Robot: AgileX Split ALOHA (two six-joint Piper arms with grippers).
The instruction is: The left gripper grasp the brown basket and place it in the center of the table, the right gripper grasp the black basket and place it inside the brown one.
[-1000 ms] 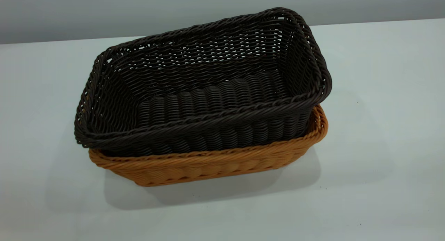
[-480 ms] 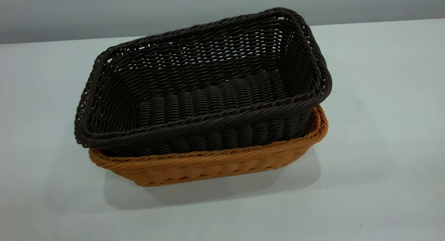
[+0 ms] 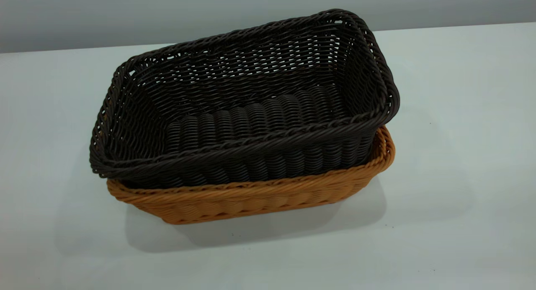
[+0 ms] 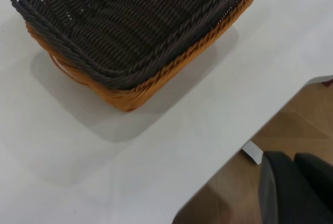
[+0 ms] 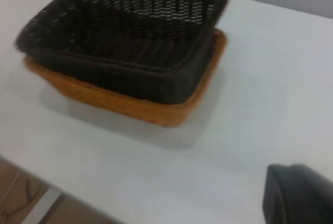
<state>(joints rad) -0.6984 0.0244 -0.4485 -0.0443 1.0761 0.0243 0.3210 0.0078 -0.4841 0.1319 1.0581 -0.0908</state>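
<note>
The black basket (image 3: pixel 234 101) sits nested inside the brown basket (image 3: pixel 251 198) in the middle of the white table (image 3: pixel 460 156), its rim well above the brown rim. Neither gripper shows in the exterior view. In the left wrist view the left gripper (image 4: pixel 294 157) is shut and empty. It hangs beyond the table's edge, well away from the black basket (image 4: pixel 125 21) and the brown basket (image 4: pixel 140 91). In the right wrist view the right gripper (image 5: pixel 289 169) is shut and empty above the table, apart from the black basket (image 5: pixel 125 31) and the brown basket (image 5: pixel 130 107).
The table edge (image 4: pixel 229 166) runs close to the left gripper, with wooden floor (image 4: pixel 296 120) and a white table bracket (image 4: pixel 253 152) below it. A grey wall (image 3: pixel 125 14) lies behind the table. Bare tabletop surrounds the baskets.
</note>
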